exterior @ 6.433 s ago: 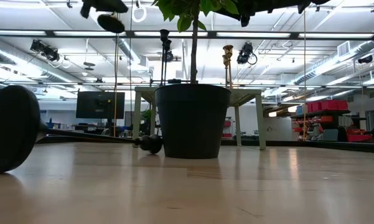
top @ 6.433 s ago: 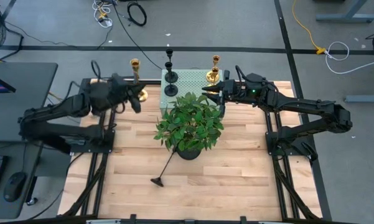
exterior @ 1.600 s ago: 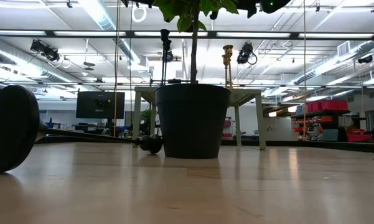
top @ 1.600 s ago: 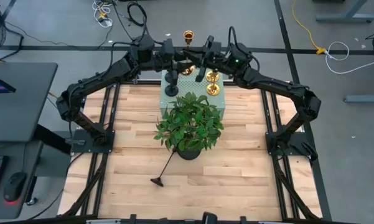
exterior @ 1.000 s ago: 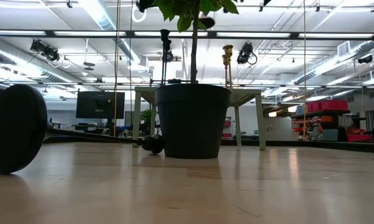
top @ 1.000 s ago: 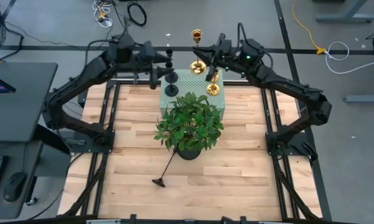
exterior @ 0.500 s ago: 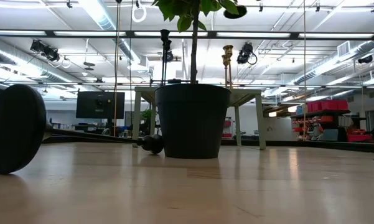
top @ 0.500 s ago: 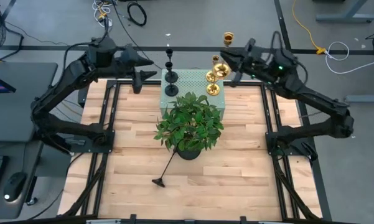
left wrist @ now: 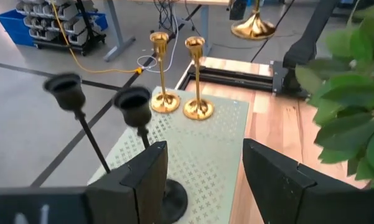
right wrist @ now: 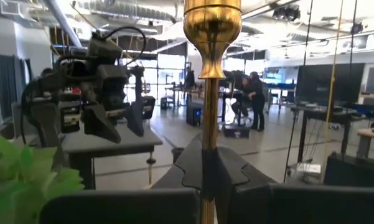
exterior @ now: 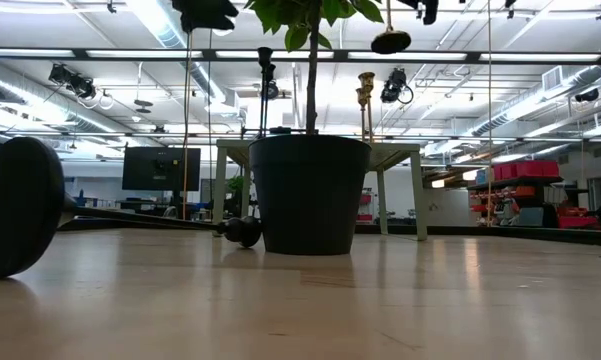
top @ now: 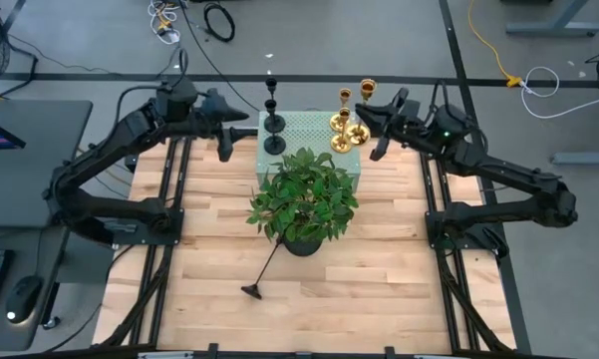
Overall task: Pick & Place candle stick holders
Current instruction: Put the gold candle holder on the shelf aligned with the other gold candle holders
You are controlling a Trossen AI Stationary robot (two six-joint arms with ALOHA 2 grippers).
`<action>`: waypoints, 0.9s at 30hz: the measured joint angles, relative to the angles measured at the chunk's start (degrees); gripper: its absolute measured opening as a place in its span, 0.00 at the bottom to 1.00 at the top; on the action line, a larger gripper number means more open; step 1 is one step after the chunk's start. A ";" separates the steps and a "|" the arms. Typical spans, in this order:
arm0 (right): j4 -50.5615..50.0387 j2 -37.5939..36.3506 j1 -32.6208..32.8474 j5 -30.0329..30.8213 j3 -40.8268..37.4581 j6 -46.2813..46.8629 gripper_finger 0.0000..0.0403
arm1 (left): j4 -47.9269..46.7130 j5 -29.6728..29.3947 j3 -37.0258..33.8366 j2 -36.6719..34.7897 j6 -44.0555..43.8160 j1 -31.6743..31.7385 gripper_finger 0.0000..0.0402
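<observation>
We see a gold candle stick holder (top: 361,110) held up in the air at the far right of the perforated box (top: 309,137), its stem pinched tight between the fingers of the right end effector (right wrist: 206,163). From that wrist we look straight up its stem to the cup.

Just left of it, two more gold holders (left wrist: 180,79) stand upright side by side on the box's far right corner. Two black holders (top: 273,120) stand on the box's far left side. Another black holder (top: 260,274) lies flat on the desk (top: 379,279), near side, its round base toward us and left of centre.

The left end effector (top: 225,125) hovers just left of the box, fingers (left wrist: 150,168) spread apart with nothing between them.

The potted plant (top: 303,202) sits mid-desk, just nearer than the box.
</observation>
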 joint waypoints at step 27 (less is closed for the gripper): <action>18.94 -0.39 1.55 3.87 -21.28 3.55 0.01 | 4.29 0.20 -6.96 -3.11 -1.50 -0.15 0.52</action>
